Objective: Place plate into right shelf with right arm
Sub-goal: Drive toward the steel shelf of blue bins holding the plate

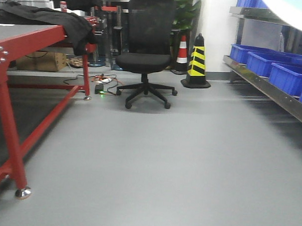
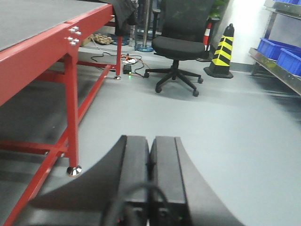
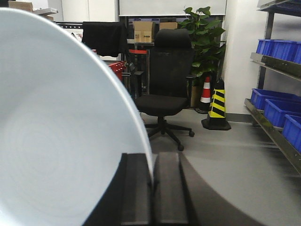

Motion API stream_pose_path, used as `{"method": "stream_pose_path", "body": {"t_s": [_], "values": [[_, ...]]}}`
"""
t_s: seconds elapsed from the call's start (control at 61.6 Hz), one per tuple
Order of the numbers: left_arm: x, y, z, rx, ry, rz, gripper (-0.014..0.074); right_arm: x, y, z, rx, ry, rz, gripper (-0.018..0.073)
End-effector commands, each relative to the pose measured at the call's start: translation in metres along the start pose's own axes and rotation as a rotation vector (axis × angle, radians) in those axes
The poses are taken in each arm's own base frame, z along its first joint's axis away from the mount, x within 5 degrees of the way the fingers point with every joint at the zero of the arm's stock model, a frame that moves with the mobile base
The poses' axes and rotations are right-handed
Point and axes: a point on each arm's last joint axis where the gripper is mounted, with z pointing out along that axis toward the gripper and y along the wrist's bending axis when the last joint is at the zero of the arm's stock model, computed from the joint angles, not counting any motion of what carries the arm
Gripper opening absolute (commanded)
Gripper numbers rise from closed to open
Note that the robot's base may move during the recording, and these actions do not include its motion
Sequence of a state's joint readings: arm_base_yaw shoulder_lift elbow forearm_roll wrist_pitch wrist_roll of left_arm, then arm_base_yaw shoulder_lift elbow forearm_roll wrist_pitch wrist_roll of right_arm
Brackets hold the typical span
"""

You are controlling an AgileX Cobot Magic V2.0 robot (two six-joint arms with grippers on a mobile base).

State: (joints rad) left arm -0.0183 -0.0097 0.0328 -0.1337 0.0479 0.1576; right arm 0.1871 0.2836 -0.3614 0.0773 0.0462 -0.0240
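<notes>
To do this step well, the right arm should swing slowly toward the shelf (image 3: 273,135), lift the plate (image 3: 61,132) above its edge, and set it down clear of the blue bins (image 3: 277,110). The plate was up in the air, left of the shelf, not on it yet. The right pincer (image 3: 152,162) was pinching its rim, fingers nearly together. The left pincer (image 2: 151,141) was pressed together, holding nothing.
</notes>
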Motion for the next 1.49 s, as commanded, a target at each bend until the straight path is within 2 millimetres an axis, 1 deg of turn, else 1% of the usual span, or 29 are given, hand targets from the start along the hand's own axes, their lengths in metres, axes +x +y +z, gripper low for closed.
{"method": "stream_pose_path", "body": {"t_s": [0.0, 1.477], "values": [[-0.0052, 0.0011, -0.0008, -0.012, -0.089, -0.015, -0.0128, -0.0186, -0.0003, -0.0003, 0.009, -0.126, 0.005, 0.0054], [-0.0052, 0.0011, -0.0008, -0.012, -0.089, -0.015, -0.0128, -0.0186, -0.0003, -0.0003, 0.009, -0.126, 0.005, 0.0054]]}}
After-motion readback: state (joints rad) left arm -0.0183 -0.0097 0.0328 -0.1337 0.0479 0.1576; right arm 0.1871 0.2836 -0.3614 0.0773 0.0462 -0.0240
